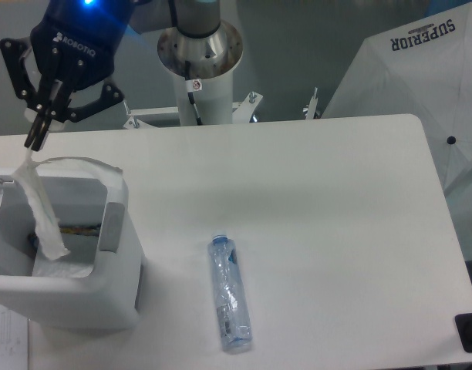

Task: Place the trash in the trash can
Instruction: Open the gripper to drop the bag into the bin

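Hanging over trash can, gripper pinches plastic bag; bottle lies on table.

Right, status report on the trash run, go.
Gripper shut on plastic bag, bag hanging over the trash can. Bottle lying on the table, not yet picked. Nothing in the way.

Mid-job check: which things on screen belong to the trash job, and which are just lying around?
Part of the job:
- plastic bag, pinched in the hand, hanging over the trash can
- bottle, lying on the table

Just lying about:
- white umbrella at right
- paper sheet, bottom left corner
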Robot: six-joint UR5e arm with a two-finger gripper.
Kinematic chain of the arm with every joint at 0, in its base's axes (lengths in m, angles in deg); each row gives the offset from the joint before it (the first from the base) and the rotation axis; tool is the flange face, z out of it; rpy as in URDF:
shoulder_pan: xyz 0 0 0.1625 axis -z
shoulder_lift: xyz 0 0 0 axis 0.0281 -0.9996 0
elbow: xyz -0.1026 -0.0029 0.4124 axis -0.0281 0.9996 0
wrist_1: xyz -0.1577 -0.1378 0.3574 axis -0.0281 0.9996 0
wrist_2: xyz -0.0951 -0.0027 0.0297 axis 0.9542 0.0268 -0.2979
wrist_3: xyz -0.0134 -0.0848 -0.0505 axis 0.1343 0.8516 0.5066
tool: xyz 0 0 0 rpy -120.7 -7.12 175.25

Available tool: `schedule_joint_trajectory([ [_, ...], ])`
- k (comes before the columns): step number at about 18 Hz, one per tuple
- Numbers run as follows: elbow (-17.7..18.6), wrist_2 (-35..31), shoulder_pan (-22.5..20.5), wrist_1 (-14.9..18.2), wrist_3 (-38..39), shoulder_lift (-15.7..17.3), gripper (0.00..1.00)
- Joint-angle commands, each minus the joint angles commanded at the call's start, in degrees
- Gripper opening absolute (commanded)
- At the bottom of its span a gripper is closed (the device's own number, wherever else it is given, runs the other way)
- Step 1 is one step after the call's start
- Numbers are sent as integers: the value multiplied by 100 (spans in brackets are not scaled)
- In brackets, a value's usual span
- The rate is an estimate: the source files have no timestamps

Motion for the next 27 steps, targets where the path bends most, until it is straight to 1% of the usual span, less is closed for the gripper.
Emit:
schedule_joint_trajectory([
  [4, 308, 0, 44, -9, -316, -17, 0],
  [6, 527, -26, 96, 0, -527, 0, 0],
  [10, 555, -88, 105, 0, -581, -131, 1],
  [11, 563, -79, 105, 0, -581, -184, 5],
  [13, 555, -79, 114, -9, -668, -246, 18],
  [14, 546, -79, 114, -9, -729, -255, 31],
  [15, 555, -79, 123, 0, -826, -255, 53],
  [17, 563, -79, 123, 9, -888, -255, 58],
  [19, 563, -79, 123, 9, -897, -255, 70],
  [24, 537, -79, 123, 9, -897, -211, 73],
  [27, 458, -79, 36, 9, -880, -202, 78],
])
